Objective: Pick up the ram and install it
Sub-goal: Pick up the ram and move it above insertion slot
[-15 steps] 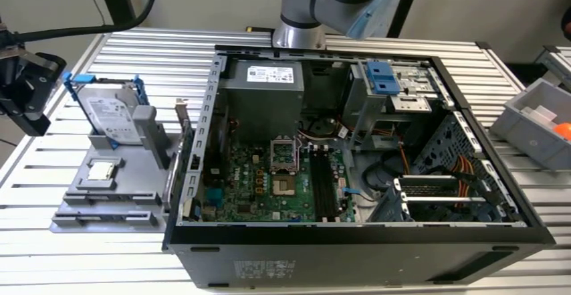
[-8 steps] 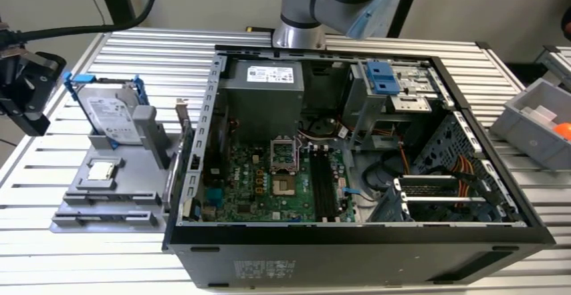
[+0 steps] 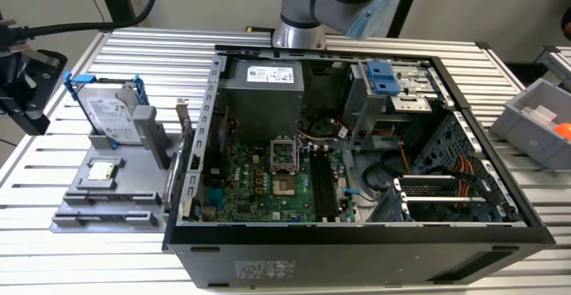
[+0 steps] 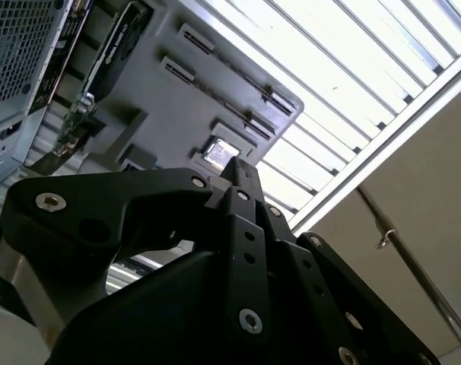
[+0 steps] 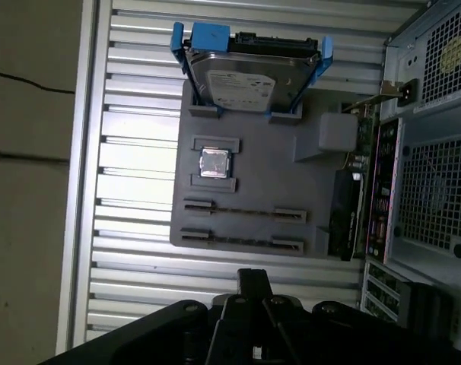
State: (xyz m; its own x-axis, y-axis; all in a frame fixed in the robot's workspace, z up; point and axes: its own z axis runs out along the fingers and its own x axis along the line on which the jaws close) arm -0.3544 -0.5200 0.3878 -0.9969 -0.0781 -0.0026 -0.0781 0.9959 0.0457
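The ram is hidden or out of view. My gripper [image 5: 253,275] hangs above the slatted table beside the grey holder tray [image 5: 314,179], off the end with two long narrow slots [image 5: 244,211]. Each slot shows just a thin line, and I cannot tell whether a stick stands in it. In the second wrist view the black fingers [image 4: 238,173] meet at their tips with nothing seen between them. In the exterior view the gripper [image 3: 31,118] is at the far left, apart from the tray [image 3: 134,198]. The motherboard's dark memory slots [image 3: 325,186] lie inside the open computer case [image 3: 357,241].
On the tray stand a silver hard drive in a blue-handled frame [image 5: 249,84], a small square processor chip [image 5: 214,163] and an expansion card [image 5: 344,209] next to the case wall. A grey bin [image 3: 539,121] sits at the exterior view's right. The arm's base [image 3: 303,14] rises behind the case.
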